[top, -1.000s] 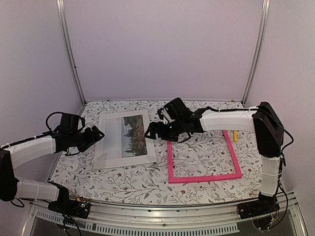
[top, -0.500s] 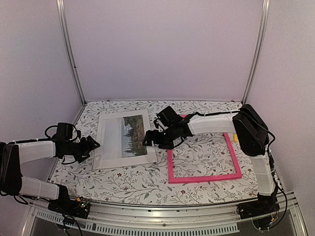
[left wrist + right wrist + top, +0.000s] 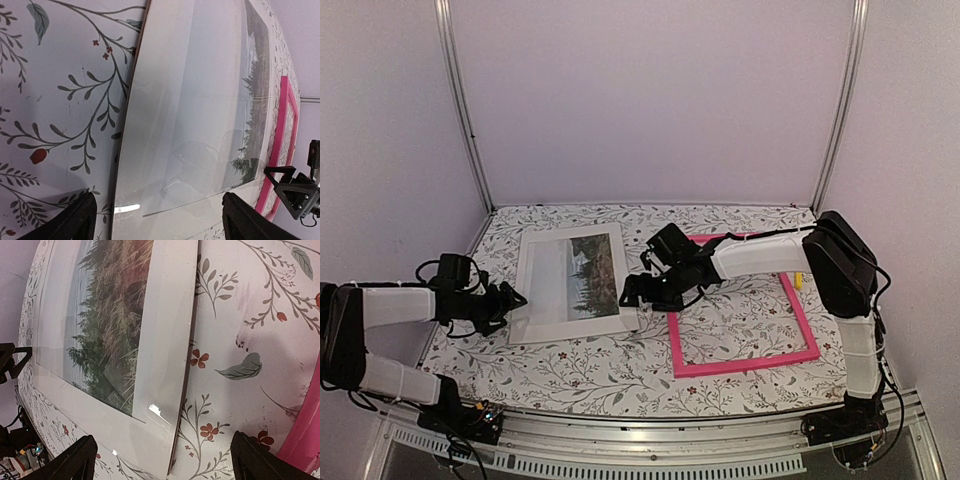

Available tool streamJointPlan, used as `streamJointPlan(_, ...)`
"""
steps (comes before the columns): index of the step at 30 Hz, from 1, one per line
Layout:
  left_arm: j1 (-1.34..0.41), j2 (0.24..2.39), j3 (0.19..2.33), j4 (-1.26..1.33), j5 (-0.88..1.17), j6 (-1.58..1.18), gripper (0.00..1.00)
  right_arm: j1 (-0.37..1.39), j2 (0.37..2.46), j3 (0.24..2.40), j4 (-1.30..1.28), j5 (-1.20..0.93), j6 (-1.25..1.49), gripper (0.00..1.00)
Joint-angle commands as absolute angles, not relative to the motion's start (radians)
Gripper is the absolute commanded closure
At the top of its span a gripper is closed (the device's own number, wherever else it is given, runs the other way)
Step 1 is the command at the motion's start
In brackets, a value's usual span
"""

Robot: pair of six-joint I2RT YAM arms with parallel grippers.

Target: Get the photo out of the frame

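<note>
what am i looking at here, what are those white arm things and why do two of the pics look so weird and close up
Those are two robot arms, bolted at the near edge of a table with a flowered cover. The wide picture comes from a fixed camera above and behind them. The two close ones come from a small camera on each wrist, looking along the table. The dark shapes in their bottom corners are that arm's own fingers.

On the table lies a photo of trees with a white margin. To its right lies an empty pink frame.

The left tool is low at the photo's left edge, and the right tool is at its right edge. Both are open and hold nothing.
</note>
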State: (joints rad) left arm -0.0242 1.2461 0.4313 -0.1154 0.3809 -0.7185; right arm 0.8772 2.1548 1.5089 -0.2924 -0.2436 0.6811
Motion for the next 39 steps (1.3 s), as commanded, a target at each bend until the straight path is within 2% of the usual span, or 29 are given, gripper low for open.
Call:
streamJointPlan(1, -0.035, 1.252, 0.411, -0.098, 0.399, -0.723, 0.11, 0.893, 2.119, 1.487, -0.318, -0.280, 0.690, 0.04)
streamJointPlan(11, -0.053, 1.169, 0.454, -0.196, 0.285, -0.701, 0.11, 0.911, 2.178, 1.527, -0.286, -0.322, 0.725, 0.04)
streamJointPlan(16, -0.089, 1.151, 0.501, -0.212, 0.302, -0.678, 0.11, 0.911, 2.177, 1.524, -0.283, -0.310, 0.730, 0.04)
streamJointPlan(21, -0.143, 1.203, 0.540, -0.204, 0.298, -0.683, 0.11, 0.911, 2.184, 1.526, -0.278, -0.314, 0.735, 0.04)
streamJointPlan(32, -0.144, 1.352, 0.471, -0.090, 0.301, -0.699, 0.11, 0.911, 2.183, 1.520, -0.276, -0.328, 0.738, 0.04)
streamJointPlan(39, -0.144, 1.376, 0.447, -0.100, 0.265, -0.708, 0.11, 0.912, 2.175, 1.514, -0.257, -0.382, 0.746, 0.04)
